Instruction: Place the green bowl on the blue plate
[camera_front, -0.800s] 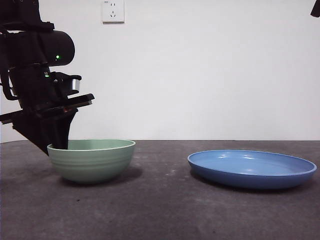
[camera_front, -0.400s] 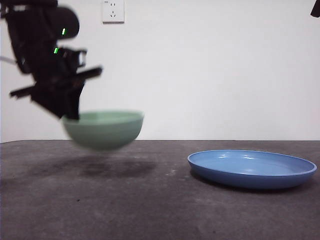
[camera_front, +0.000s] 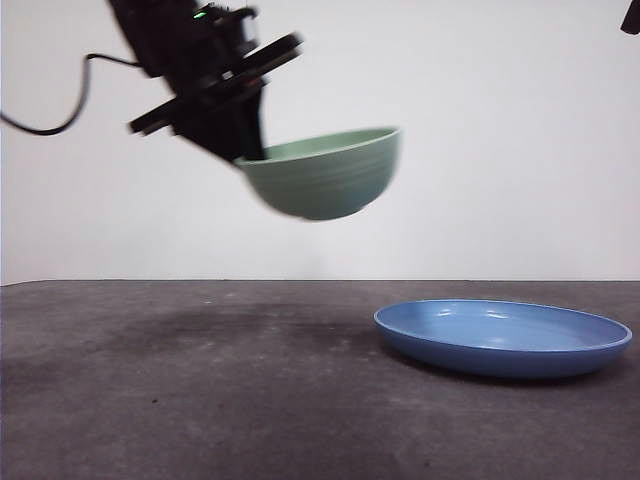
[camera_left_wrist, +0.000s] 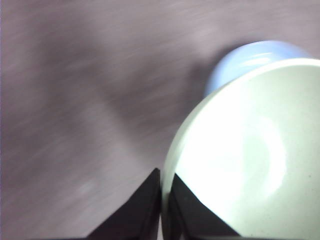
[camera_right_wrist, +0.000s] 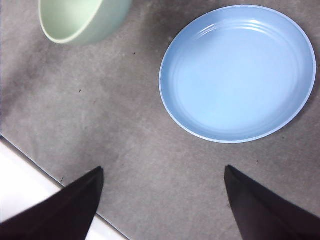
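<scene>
The pale green bowl (camera_front: 325, 175) hangs tilted in the air, well above the dark table and left of the blue plate (camera_front: 503, 336). My left gripper (camera_front: 250, 145) is shut on the bowl's left rim, one jaw inside and one outside. In the left wrist view the bowl (camera_left_wrist: 250, 160) fills the frame beside my left gripper (camera_left_wrist: 162, 200), with a bit of the blue plate (camera_left_wrist: 240, 62) beyond it. The right wrist view shows the plate (camera_right_wrist: 237, 72) flat on the table, the bowl (camera_right_wrist: 80, 17) at a corner, and my right gripper (camera_right_wrist: 162, 200) open high above the table.
The dark grey table (camera_front: 200, 400) runs to a white wall behind. A black cable (camera_front: 60, 110) trails from the left arm. The table's pale edge (camera_right_wrist: 25, 195) shows in the right wrist view. A black arm tip (camera_front: 630, 15) sits at the top right corner.
The left gripper has lifted the green bowl off the table and carried it up and to the right, toward the plate. The bowl now tilts. The plate has not moved.
</scene>
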